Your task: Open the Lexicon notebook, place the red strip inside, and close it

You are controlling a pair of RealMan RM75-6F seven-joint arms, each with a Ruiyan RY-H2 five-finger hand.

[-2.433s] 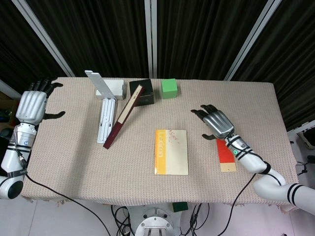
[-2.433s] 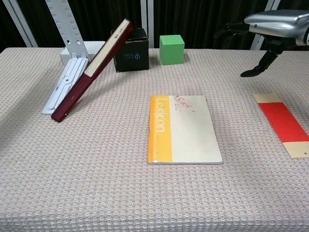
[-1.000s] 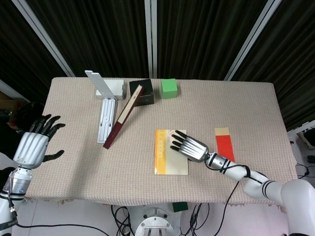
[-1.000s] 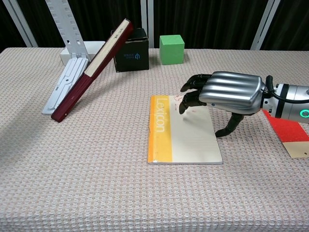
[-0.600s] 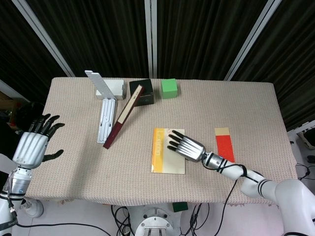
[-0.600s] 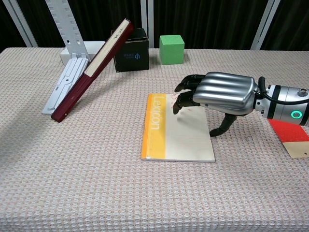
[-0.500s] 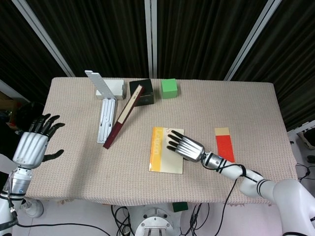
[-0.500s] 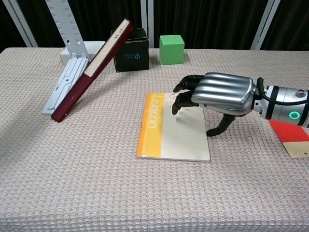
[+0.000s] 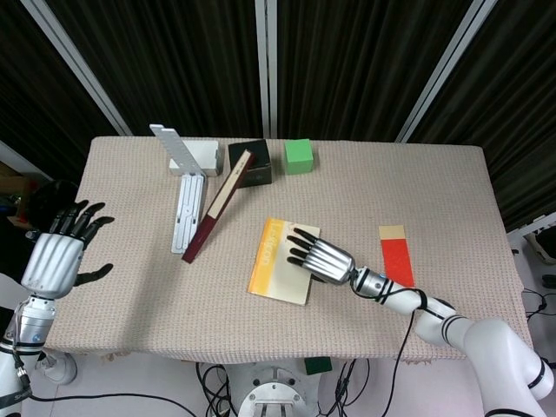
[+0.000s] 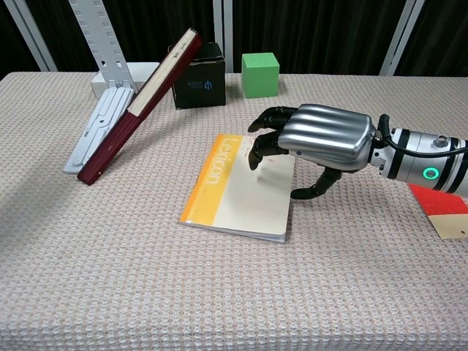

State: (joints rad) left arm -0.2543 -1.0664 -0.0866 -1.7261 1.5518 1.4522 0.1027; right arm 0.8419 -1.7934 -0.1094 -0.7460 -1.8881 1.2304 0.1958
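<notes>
The Lexicon notebook (image 9: 274, 273) (image 10: 234, 191), cream with an orange spine band, lies shut on the table, skewed with its spine at the left. My right hand (image 9: 314, 257) (image 10: 311, 140) rests palm down on its right half, fingers spread and pressing the cover, thumb at the right edge. The red strip (image 9: 397, 262) (image 10: 439, 205), red with tan ends, lies flat on the cloth to the right of that hand, apart from it. My left hand (image 9: 56, 255) hovers open off the table's left edge, in the head view only.
A dark red book (image 9: 215, 208) (image 10: 139, 106) leans against a black box (image 9: 252, 162) (image 10: 199, 84) at the back. A green cube (image 9: 298, 155) (image 10: 260, 74) stands right of it, a white rack (image 9: 184, 187) (image 10: 102, 110) to the left.
My right hand has slid the notebook leftward and turned it clockwise, so it lies skewed now. The left hand has moved too; the red strip has stayed put.
</notes>
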